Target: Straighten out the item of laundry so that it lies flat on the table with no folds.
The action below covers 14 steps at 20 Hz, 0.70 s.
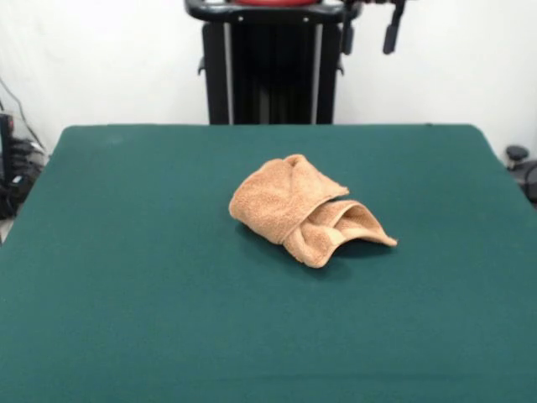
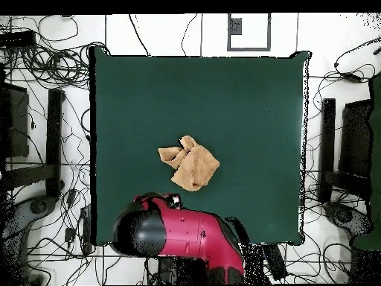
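Note:
The orange-tan towel (image 1: 298, 210) lies crumpled and folded over itself near the middle of the dark green table (image 1: 126, 269). One corner sticks out to the right in the front view, with a hollow fold open beside it. In the overhead view the towel (image 2: 190, 164) is a bunched lump on the table (image 2: 245, 97), with a loose flap at its left. No tag shows. My gripper (image 1: 368, 34) hangs at the top edge of the front view, drawn back far above and behind the towel, its two dark fingers apart and empty. My red and black arm (image 2: 182, 234) sits curled at the table's edge near the base.
The black pedestal (image 1: 273, 75) stands behind the table's far edge. Tangled cables (image 2: 45, 45) and dark stands (image 2: 53, 134) surround the table on the floor. Green felt extends well beyond the towel on every side.

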Each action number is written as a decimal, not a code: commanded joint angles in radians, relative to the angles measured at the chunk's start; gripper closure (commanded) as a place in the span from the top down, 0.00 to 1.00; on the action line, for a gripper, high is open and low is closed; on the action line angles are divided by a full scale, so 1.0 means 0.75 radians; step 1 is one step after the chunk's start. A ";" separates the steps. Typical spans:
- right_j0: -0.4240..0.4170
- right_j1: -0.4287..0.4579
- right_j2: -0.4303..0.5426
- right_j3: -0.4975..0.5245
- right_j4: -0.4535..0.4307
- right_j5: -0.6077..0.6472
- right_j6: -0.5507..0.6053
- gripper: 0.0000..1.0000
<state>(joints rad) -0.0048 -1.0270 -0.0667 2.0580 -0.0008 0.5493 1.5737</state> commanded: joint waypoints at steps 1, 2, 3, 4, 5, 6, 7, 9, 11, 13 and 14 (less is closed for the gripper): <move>0.029 0.119 0.003 -0.075 -0.009 -0.059 0.285 1.00; 0.035 0.121 -0.003 -0.089 -0.009 -0.044 0.289 1.00; 0.042 0.122 -0.012 -0.101 -0.010 -0.031 0.296 1.00; 0.050 0.125 -0.021 -0.114 -0.011 -0.017 0.303 1.00; 0.059 0.125 -0.029 -0.128 -0.009 -0.001 0.312 1.00; 0.069 0.122 -0.040 -0.145 -0.007 0.019 0.322 1.00; 0.077 0.125 -0.049 -0.160 -0.004 0.032 0.332 1.00; 0.088 0.138 -0.066 -0.200 0.005 0.067 0.342 1.00; 0.097 0.156 -0.079 -0.228 0.013 0.086 0.346 1.00; 0.108 0.176 -0.095 -0.255 0.024 0.102 0.356 1.00; 0.114 0.187 -0.103 -0.266 0.027 0.103 0.364 1.00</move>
<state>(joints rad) 0.0388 -0.9432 -0.1225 1.9590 -0.0008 0.5493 1.5737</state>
